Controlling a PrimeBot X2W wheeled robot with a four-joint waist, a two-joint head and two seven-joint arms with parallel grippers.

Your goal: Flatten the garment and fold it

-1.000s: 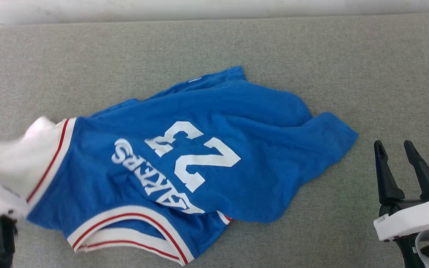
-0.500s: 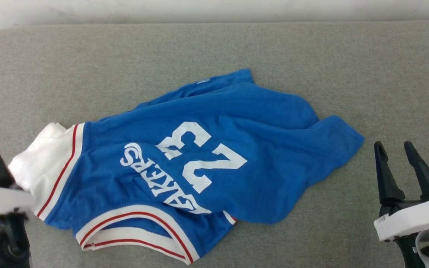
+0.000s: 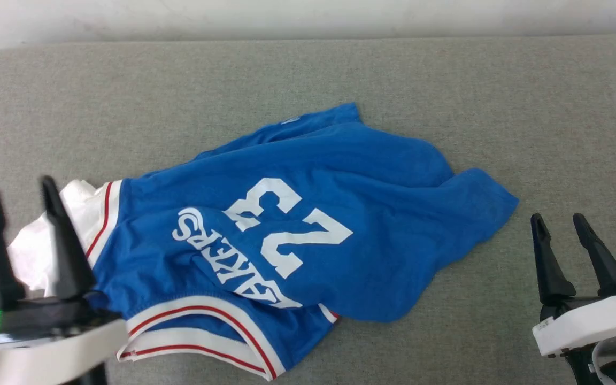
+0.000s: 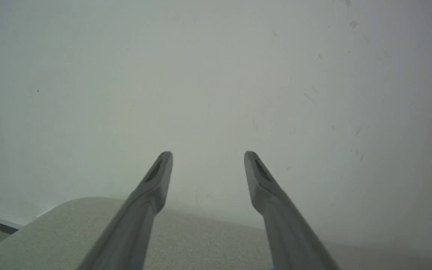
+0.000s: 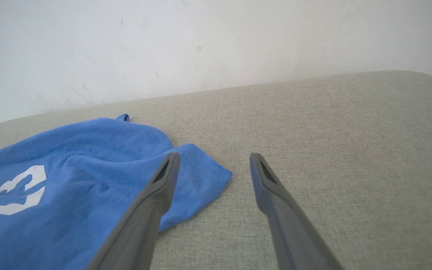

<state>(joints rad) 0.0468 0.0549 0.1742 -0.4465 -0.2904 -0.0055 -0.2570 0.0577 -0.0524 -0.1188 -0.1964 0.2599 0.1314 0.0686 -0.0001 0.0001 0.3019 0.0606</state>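
The garment (image 3: 297, 224) lies in a loose heap near the middle of the grey padded surface (image 3: 447, 80). It is print side up, with the lettering upside down from where the robot stands, one white sleeve (image 3: 32, 251) bunched at its left end and a blue corner (image 3: 492, 195) reaching out to the right. It looks like thin jersey knit — light, limp, no stiffness at all — so I'd expect it to sag and trail from wherever it is lifted, and to drag rather than slide on that cloth-covered top. Nothing in it is fragile, though a pinch in the middle of the body would likely gather both layers and only raise a new bump. The better places to take it, to my eye, are the edges: the striped band (image 3: 195, 321) along the near side, the seam of the white sleeve, or that blue corner, which lies flat at the margin. The left gripper (image 3: 18, 184) stands over the sleeve end with its fingers spread wide and nothing between them; its own camera looks past the fingertips at the pale wall (image 4: 216, 75). The right gripper (image 3: 556, 216) sits off the cloth near the blue corner, jaws equally wide and empty. It seems well placed to pinch that corner while the left takes the sleeve, so the two can draw the shirt out flat.
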